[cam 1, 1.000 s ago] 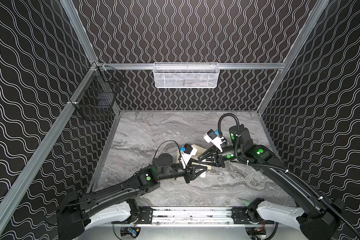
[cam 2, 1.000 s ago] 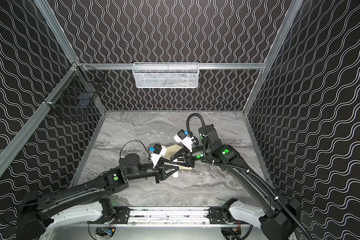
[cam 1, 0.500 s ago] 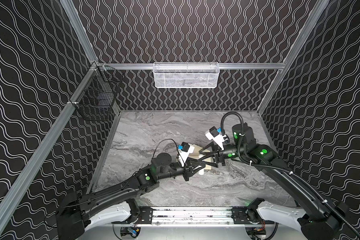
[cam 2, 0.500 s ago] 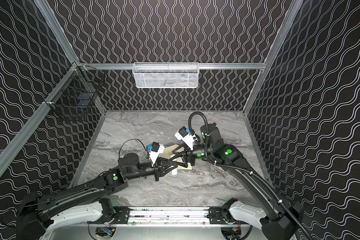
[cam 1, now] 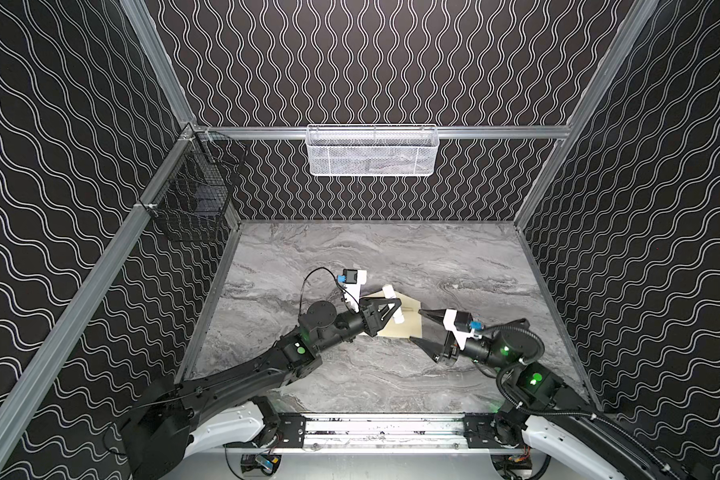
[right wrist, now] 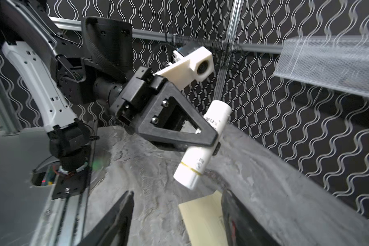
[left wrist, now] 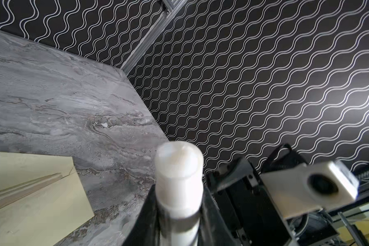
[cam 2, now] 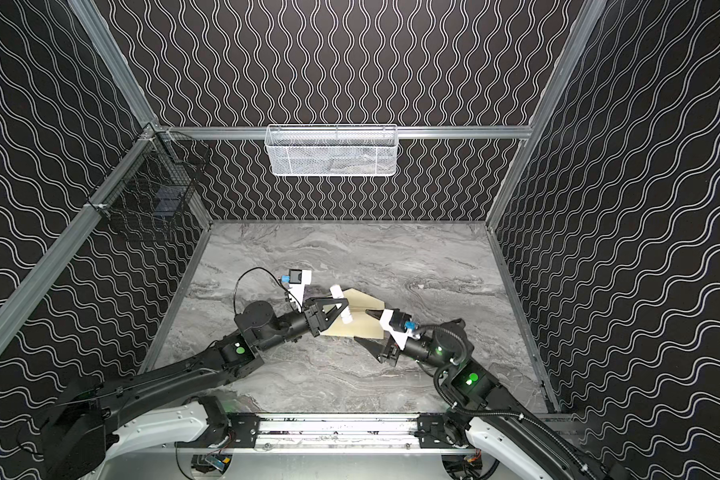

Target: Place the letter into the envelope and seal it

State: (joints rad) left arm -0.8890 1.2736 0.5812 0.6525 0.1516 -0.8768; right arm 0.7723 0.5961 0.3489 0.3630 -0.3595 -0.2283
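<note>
The pale cream envelope lies flat near the middle of the marble table, with its pointed flap towards the back. The letter is hidden; no separate tan sheet shows. My left gripper is shut on a white cylindrical stick, held tilted above the envelope's left part. My right gripper stands open at the envelope's right edge, with nothing between its fingers.
A white mesh basket hangs on the back wall and a black wire basket on the left wall. Patterned walls close in the marble table on three sides. The arms' base rail runs along the front.
My right gripper has opened, let go at the stick and drawn back to the right and nearer the front. The left gripper keeps the stick over the envelope.
</note>
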